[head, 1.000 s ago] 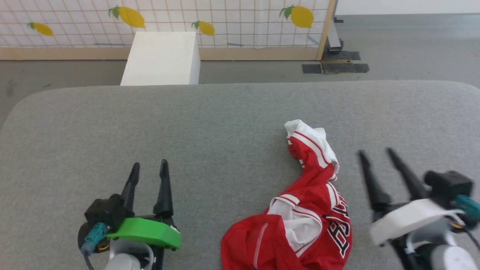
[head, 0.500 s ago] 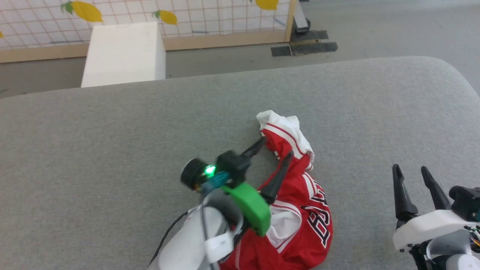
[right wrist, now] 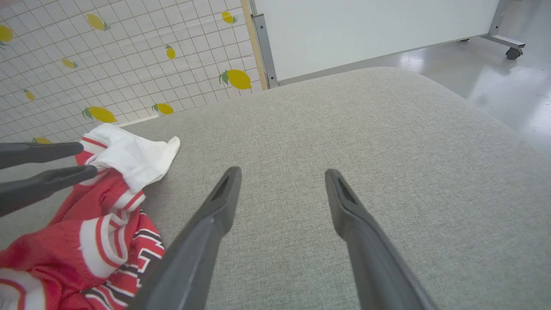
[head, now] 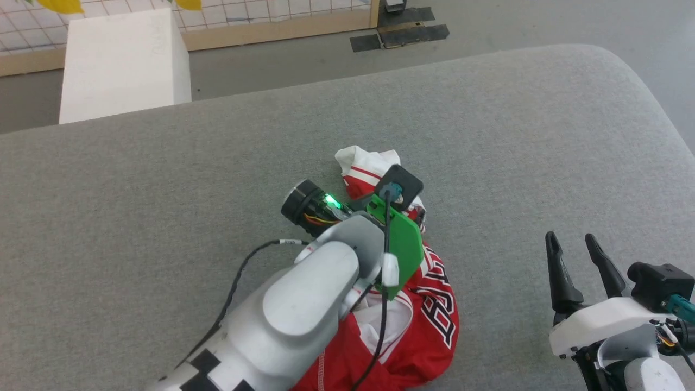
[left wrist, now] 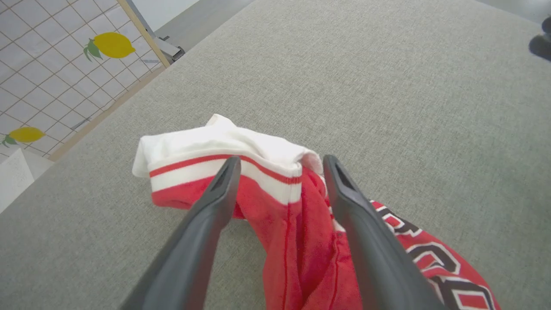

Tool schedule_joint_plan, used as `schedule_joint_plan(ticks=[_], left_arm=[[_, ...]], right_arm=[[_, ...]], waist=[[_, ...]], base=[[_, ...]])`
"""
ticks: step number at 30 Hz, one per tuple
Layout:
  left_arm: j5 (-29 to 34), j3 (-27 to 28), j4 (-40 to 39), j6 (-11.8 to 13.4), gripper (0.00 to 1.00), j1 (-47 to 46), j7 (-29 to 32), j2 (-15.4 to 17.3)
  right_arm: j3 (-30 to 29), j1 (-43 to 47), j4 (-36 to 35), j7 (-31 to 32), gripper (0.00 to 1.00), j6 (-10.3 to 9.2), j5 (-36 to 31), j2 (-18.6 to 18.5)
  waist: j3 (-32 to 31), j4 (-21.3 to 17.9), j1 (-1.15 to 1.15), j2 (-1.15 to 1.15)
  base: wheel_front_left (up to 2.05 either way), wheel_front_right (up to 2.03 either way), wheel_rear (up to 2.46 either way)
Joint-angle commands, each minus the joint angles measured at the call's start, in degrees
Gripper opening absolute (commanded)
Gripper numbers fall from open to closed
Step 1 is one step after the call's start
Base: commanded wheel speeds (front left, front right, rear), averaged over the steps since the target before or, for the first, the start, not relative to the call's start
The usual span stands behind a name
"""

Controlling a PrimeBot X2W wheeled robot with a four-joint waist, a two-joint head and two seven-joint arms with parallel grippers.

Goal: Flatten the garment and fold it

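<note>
The garment (head: 434, 331) lies crumpled on the grey table, red with black and white lettering, its white sleeve (head: 361, 162) at the far end. My left arm (head: 309, 304) reaches over it from the near side. In the left wrist view my left gripper (left wrist: 282, 161) is open, its two fingers straddling a ridge of the garment (left wrist: 297, 241) just below the striped white cuff (left wrist: 224, 150). My right gripper (head: 570, 237) stands open over bare table to the right of the garment (right wrist: 99, 224), with nothing between its fingers (right wrist: 215, 215).
The grey fabric table (head: 163, 190) has a rounded far right corner (head: 624, 70). A white box (head: 122, 60) stands on the floor beyond the far edge, before a lemon-patterned panel (right wrist: 107, 51). Black tape patches (head: 399, 35) mark the floor.
The head camera has turned and tipped down. My left arm swung from the lower left over the garment, its open fingers now around the fabric by the sleeve. The right gripper stayed open at the lower right.
</note>
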Motion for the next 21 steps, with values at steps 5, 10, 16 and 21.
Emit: schedule_joint_plan(ticks=[5,10,16,21], left_arm=[[-0.8,-1.4,3.6,3.2,1.00,-4.4,2.7,0.1],[-1.9,-2.9,7.0,2.9,0.00,-6.2,3.9,0.1],[-4.5,-3.1,7.7,2.7,0.00,-6.7,1.3,0.1],[-8.5,1.1,6.3,4.8,0.00,-6.2,-6.2,0.1]], right_arm=[[0.7,-1.4,0.7,-0.6,1.00,-0.09,0.4,0.0],[1.1,-1.6,1.1,-0.6,1.00,-0.09,0.5,0.0],[0.9,-1.3,1.4,-0.3,1.00,-0.09,0.4,0.0],[0.7,-1.0,0.9,0.4,1.00,-0.09,0.1,0.0]], waist=[[0.5,-0.9,0.00,0.00],[0.6,-0.9,0.00,0.00],[-0.3,0.4,0.00,0.00],[-1.9,2.5,0.00,0.00]], base=[[0.00,0.00,0.00],[0.00,0.00,0.00],[0.00,0.00,0.00],[0.00,0.00,0.00]])
